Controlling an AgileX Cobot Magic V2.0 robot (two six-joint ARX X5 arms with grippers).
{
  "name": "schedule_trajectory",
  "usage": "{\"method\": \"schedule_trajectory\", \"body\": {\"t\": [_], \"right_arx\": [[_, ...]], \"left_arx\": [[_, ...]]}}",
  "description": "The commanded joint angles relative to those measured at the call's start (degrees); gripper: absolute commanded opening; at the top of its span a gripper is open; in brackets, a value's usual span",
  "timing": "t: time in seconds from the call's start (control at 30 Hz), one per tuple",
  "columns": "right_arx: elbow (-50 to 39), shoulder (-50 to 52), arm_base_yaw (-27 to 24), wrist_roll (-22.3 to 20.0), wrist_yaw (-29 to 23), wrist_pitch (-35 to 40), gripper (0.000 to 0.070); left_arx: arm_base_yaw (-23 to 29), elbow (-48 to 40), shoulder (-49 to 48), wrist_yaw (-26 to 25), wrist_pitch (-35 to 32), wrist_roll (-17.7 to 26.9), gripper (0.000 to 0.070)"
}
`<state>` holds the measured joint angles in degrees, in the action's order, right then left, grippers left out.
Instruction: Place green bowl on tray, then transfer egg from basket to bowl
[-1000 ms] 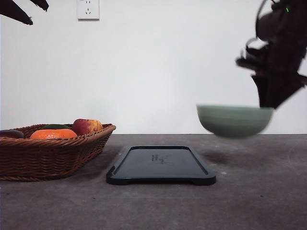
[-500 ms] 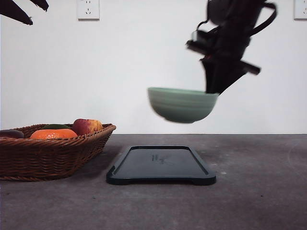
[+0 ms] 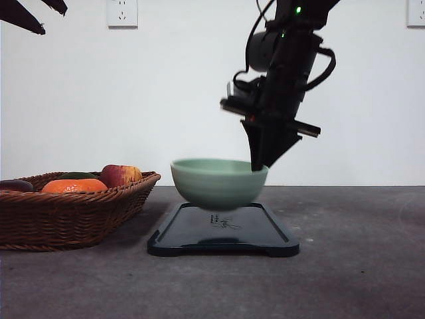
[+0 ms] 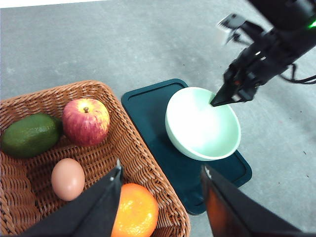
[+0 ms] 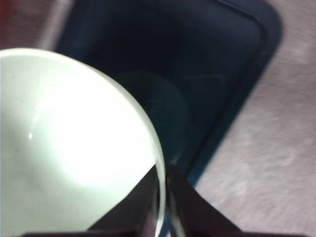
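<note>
Green bowl [image 3: 219,183] now low over the tray [image 3: 223,229], centre of the front view, carried down and leftward from the upper right across the last second. Base very near the tray floor, perhaps just short of touching; cannot tell for certain from the front view. Held by its right-hand rim, with the right gripper [image 3: 260,164] pinched shut on that rim: one finger inside the bowl, one outside, clear in the right wrist view [image 5: 162,197]. Bowl roughly level, slightly blurred, so probably not yet settled.

Seen from the left wrist view, bowl [image 4: 203,123] over the middle of the tray [image 4: 143,101], with dark tray showing on both ends. Left gripper [image 4: 160,197] hanging above the basket [image 4: 148,163] at lower left of that frame, fingers spread wide, holding nothing. Egg [image 4: 67,178] lying in the basket, near an orange [image 4: 134,211], an apple [image 4: 86,121] and an avocado [image 4: 30,134].

Meaning for the task: first step nearly finished, lacking only the final touch-down and release. Egg transfer not yet begun, though the left fingers look well placed for it. Worktop [image 3: 358,266] bare on the right.
</note>
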<state>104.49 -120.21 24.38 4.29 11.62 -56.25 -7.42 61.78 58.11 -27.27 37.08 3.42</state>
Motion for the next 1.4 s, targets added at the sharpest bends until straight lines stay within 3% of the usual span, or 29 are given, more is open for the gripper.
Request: {"method": "schedule_trajectory", "body": {"t": [0.0,0.27,0.3,0.4,0.5,0.77,0.9,1.07,1.37], "right_arx": [[1.4,-1.4,0.2,-0.4,-0.2,0.7,0.0000],[1.4,-3.8,0.6,-0.5,0.4,0.4,0.0016],[1.4,-3.9,0.7,-0.5,0.4,0.2,0.0035],[1.4,-3.8,1.3,-0.4,0.2,0.7,0.0184],[2.5,-3.2,1.4,-0.3,0.1,0.1,0.0255],[4.2,3.3,1.4,-0.2,-0.3,-0.4,0.0256],[2.7,7.9,1.4,-0.2,-0.3,4.9,0.0251],[-5.7,15.4,1.3,-0.2,-1.5,13.7,0.0246],[-33.6,32.4,1.2,-0.2,-1.1,32.2,0.0246]], "left_arx": [[-0.2,1.4,0.4,-0.4,-0.5,0.0,0.0310],[-0.2,1.4,0.4,-0.4,-0.5,0.0,0.0310],[-0.2,1.4,0.4,-0.4,-0.4,0.0,0.0310],[-0.2,1.4,0.4,-0.4,-0.4,0.0,0.0310],[-0.2,1.4,0.4,-0.4,-0.4,0.0,0.0310],[-0.2,1.4,0.4,-0.4,0.6,0.1,0.0310],[-0.2,1.4,0.4,-0.4,1.2,0.2,0.0310],[-0.2,1.4,0.4,-0.4,2.8,0.2,0.0310],[-0.2,1.4,0.4,-0.4,4.2,0.3,0.0310]]}}
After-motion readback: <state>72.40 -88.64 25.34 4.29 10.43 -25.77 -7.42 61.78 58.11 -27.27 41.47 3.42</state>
